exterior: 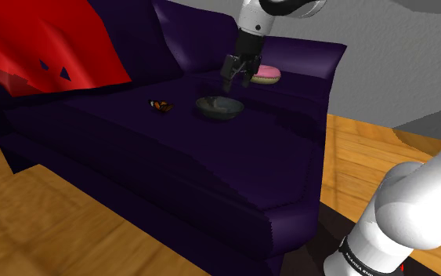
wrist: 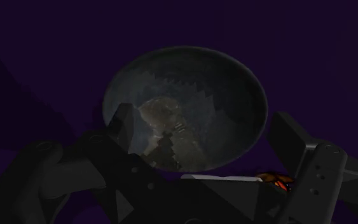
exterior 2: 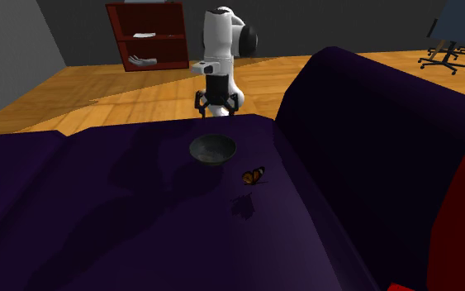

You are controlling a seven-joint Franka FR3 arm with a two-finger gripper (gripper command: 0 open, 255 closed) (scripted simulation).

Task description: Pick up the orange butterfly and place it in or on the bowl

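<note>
Gripper hangs above the dark bowl on the seat of the purple sofa; its fingers stand wide apart with nothing between them, the bowl's hollow showing below in the wrist view. The orange butterfly lies flat on the seat, near the bowl but apart from it, on the shoulder view's left of it and the second exterior view's right. It is not touched by either finger.

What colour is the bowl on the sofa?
The bowl is dark grey, mottled inside; clearest in the wrist view.
</note>
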